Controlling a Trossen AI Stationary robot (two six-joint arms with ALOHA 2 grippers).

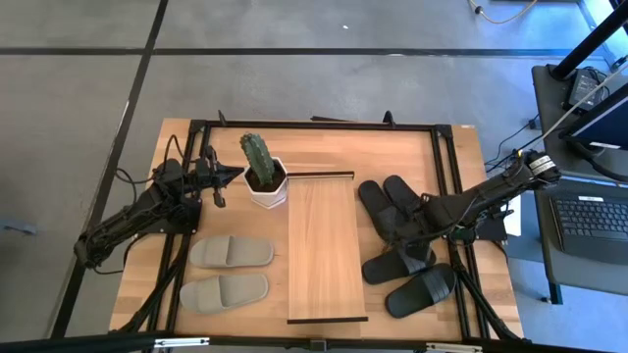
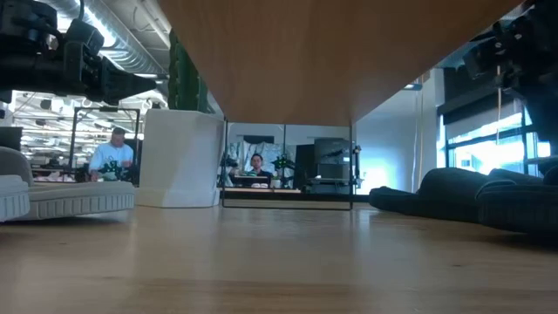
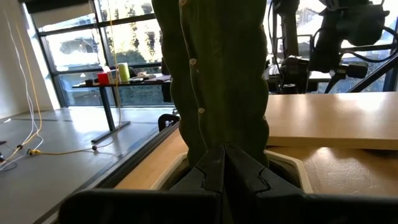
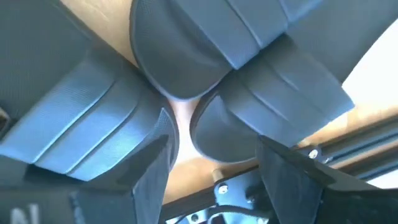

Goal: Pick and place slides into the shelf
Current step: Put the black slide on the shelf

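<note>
Left gripper point(image 1: 218, 186) waits with jaws closed; right gripper point(image 1: 404, 233) reaches low, jaws spread wide

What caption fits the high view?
Right gripper open over black slides; left gripper shut beside cactus; shelf bare.

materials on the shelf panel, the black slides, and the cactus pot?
Shelf: light wood or wood veneer, visible grain, satin look, thin black bars at its ends.
Black slides: probably moulded foam or rubber, matte, with fine pebbled texture in the right wrist view.
Cactus pot: smooth white, ceramic or plastic; cannot tell.
</note>
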